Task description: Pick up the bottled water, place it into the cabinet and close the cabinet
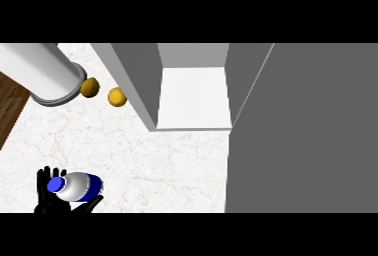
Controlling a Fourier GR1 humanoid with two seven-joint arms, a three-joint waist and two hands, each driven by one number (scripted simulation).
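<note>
The bottled water [77,186], grey-white with a blue cap and a blue label, shows at the lower left, its cap tilted to the left. My left hand [49,181] is open around it: black fingers rise behind the cap and the thumb curls under the bottle's right side, while the bottle hides the palm. The cabinet [193,97] stands at the top middle, well up and to the right of the bottle, with its white floor exposed. Its grey door [303,130] is swung open and fills the right side. My right hand does not show.
Two yellow-brown rounded items [89,87] [117,96] lie just left of the cabinet's wall. A large white cylinder [40,70] lies at the upper left. The marble counter [170,165] ends at the left, where wooden floor [7,100] shows.
</note>
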